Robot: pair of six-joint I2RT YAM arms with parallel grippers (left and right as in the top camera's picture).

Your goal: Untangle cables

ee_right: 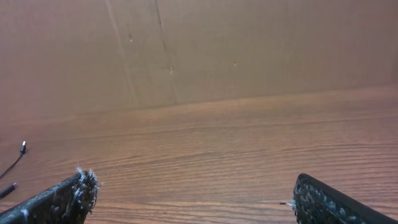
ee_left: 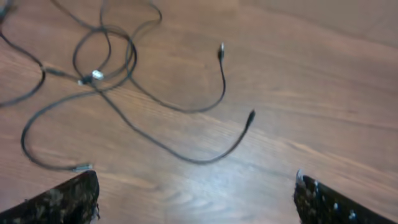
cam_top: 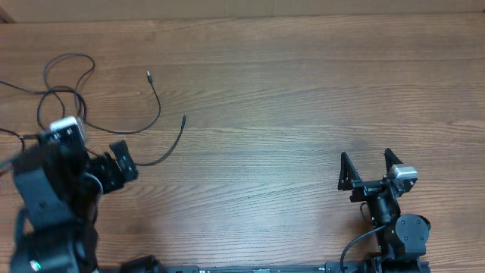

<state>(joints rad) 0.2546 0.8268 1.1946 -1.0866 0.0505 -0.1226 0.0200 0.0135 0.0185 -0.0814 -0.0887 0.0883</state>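
The cables (cam_top: 76,95) lie as loose, crossing black strands at the table's far left. Two free ends reach right, one with a silver plug tip (cam_top: 148,75), one dark (cam_top: 184,119). In the left wrist view the cables (ee_left: 124,68) form overlapping loops with a silver plug (ee_left: 96,74) at the crossing. My left gripper (cam_top: 110,155) is open and empty just in front of the strands; its fingers (ee_left: 196,186) frame bare wood. My right gripper (cam_top: 367,168) is open and empty at the front right, far from the cables, fingers (ee_right: 193,186) apart. Two cable ends (ee_right: 18,152) show at that view's left edge.
The wooden table (cam_top: 303,98) spreads between the arms. A brown cardboard wall (ee_right: 217,50) stands behind the far edge. Some strands run off the left edge (cam_top: 7,85). The right arm's thicker black cord (cam_top: 356,246) hangs near the front edge.
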